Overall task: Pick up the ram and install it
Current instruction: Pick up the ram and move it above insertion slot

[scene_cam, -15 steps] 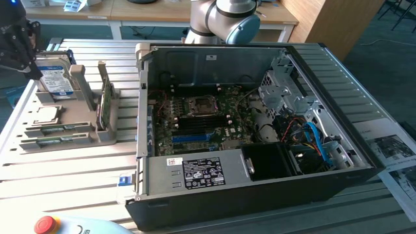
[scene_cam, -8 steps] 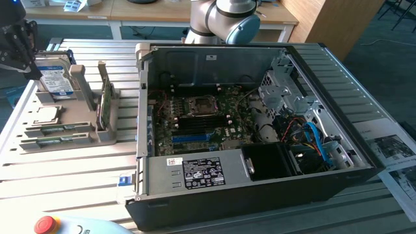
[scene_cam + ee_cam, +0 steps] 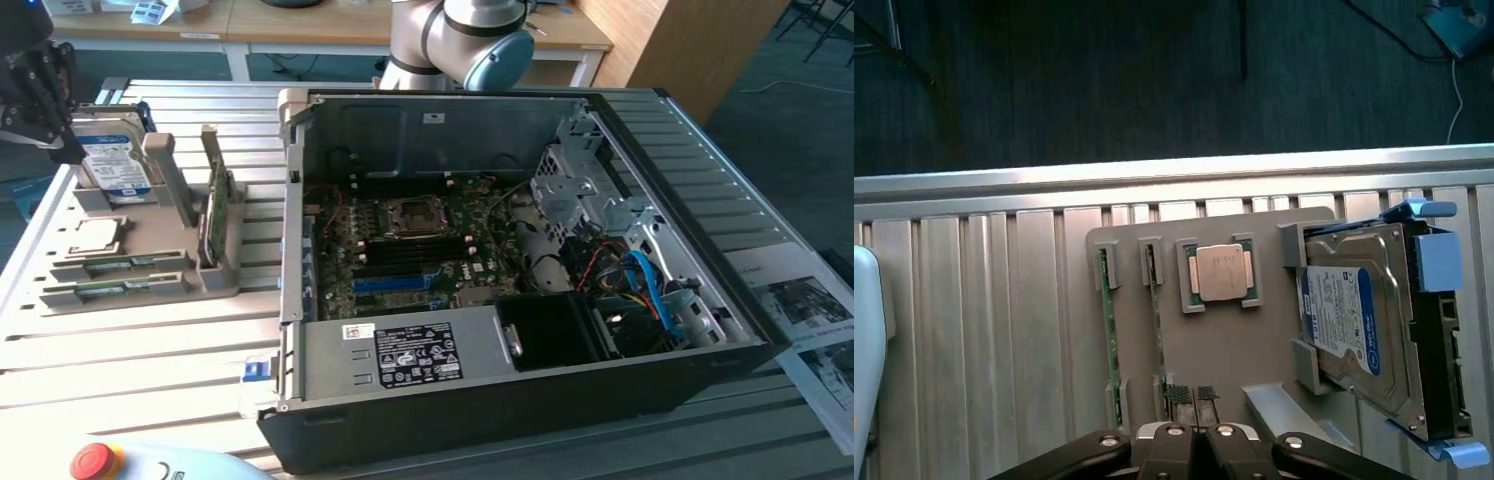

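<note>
On the grey holder (image 3: 1234, 350), ram sticks (image 3: 123, 265) in slots, hard drive (image 3: 1354, 320) alongside, gripper (image 3: 1199, 440) pressed together above

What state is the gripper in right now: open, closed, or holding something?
Gripper: fingers closed, nothing held between them, positioned over the grey holder where the ram sits in its slot.

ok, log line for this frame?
end effector: shut, empty | location: over gray parts tray | ram sticks: both in tray slots, untouched | computer case: open
</note>
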### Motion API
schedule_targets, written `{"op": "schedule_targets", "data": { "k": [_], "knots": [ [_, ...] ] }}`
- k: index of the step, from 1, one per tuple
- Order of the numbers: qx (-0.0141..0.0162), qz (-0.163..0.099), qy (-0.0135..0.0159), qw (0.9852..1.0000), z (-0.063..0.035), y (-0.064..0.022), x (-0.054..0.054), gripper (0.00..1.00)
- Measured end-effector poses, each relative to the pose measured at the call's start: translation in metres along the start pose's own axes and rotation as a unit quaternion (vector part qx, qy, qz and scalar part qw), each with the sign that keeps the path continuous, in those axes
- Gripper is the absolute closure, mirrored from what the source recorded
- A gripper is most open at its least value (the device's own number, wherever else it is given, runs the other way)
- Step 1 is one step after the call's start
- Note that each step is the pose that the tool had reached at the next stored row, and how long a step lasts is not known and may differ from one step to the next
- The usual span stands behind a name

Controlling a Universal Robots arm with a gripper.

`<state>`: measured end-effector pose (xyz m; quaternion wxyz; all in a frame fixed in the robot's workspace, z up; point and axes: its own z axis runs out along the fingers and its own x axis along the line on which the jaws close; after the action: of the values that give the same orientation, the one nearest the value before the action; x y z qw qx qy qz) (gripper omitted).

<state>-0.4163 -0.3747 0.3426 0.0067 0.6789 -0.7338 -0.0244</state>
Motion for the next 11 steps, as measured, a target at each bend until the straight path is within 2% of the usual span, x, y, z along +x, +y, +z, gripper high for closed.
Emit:
{"op": "schedule_targets", "data": {
  "k": [4,11],
  "knots": [
    [-0.0005,-0.019,0.0009,0.9998,0.0000,0.0000,0.0000,0.90],
    [-0.0005,-0.022,0.0010,0.9998,0.0000,-0.0001,0.0000,0.90]
  ]
}}
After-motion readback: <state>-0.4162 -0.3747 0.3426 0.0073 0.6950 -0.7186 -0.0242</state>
